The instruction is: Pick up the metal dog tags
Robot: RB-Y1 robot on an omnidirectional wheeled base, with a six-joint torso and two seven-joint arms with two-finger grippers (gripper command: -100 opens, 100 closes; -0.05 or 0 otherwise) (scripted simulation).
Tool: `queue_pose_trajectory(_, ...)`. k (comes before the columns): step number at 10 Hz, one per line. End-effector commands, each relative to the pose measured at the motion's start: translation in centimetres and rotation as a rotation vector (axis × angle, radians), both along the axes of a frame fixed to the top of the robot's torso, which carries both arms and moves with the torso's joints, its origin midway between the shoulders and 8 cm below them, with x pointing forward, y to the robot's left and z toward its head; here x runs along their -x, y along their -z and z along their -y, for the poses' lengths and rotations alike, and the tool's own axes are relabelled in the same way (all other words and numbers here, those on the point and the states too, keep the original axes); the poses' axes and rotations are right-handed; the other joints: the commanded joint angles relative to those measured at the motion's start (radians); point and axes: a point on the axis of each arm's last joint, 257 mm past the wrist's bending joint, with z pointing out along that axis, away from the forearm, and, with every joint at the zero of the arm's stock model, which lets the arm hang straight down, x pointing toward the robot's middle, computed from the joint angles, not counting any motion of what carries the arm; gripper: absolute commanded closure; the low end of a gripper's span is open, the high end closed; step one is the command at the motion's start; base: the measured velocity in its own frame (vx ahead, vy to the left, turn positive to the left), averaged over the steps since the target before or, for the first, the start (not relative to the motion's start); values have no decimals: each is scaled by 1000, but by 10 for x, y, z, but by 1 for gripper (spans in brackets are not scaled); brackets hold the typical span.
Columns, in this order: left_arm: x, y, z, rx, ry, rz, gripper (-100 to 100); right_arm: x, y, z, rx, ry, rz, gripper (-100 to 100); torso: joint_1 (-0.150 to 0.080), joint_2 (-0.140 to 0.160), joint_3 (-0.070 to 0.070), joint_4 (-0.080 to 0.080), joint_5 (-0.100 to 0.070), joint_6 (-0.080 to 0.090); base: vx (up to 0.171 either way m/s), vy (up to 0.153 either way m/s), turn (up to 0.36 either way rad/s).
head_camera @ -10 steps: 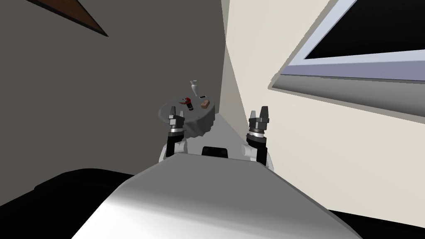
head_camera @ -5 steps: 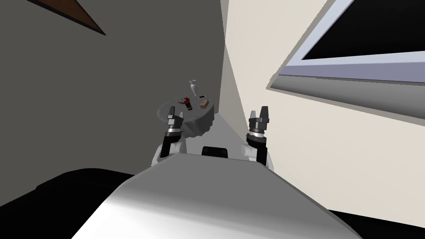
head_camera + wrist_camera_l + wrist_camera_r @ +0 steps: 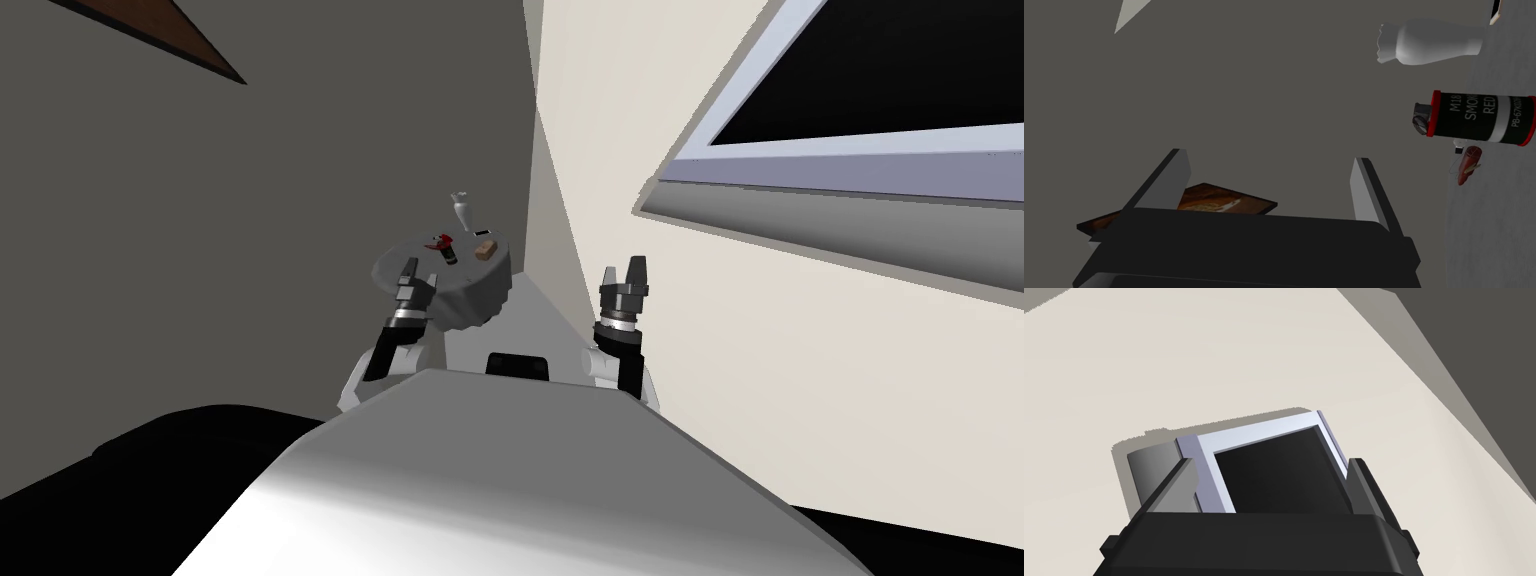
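Dog tags (image 3: 1468, 167): small reddish-brown piece with a thin loop of chain, lying on the round grey surface (image 3: 1499, 225). In the head view they read as a red speck (image 3: 438, 241) on the surface's (image 3: 475, 272) top, toward its left part.

Just beside the tags: black can (image 3: 1476, 117) with red bands at both ends, a white stripe and white lettering, "M18 SMOKE RED". Whether tags and can touch, cannot tell. Past the can, on the side away from the tags: white vase (image 3: 1429, 42) with a ragged mouth, its long axis running the same way as the can's. In the head view the vase (image 3: 462, 212) stands upright at the far edge, the can (image 3: 450, 255) nearer the middle. Also on the surface, to the right: a brown block (image 3: 486, 250) and a small dark flat item (image 3: 484, 234), too small to name.

Left gripper (image 3: 1269, 156): fingers spread, holding nothing. The tags sit off to one side of them, well outside the gap, no contact. Between the fingers a dark grey wall, with the corner of a brown framed picture (image 3: 1224, 200) low by one finger. Head view places this gripper (image 3: 417, 272) at the near left rim of the surface, forearm slanting in from the left.

Right gripper (image 3: 622, 266): raised to the right of the surface, clear of it, near the cream wall. Its fingers likewise stand apart and hold nothing (image 3: 1271, 460).
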Motion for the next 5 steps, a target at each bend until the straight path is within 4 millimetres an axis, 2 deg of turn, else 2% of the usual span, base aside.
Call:
queue_pose_trajectory(1, 1, 4, -10, 0, -2, -47, -100, 0, 0, 0, 0, 0, 0, 0, 0, 0, 0, 0, 0, 0, -36, -107, -16)
queue_pose_trajectory(5, 0, 13, -23, 4, -10, -122, -100, 0, 0, 0, 0, 0, 0, 0, 0, -1, 0, 0, 0, 0, -13, -82, -5)
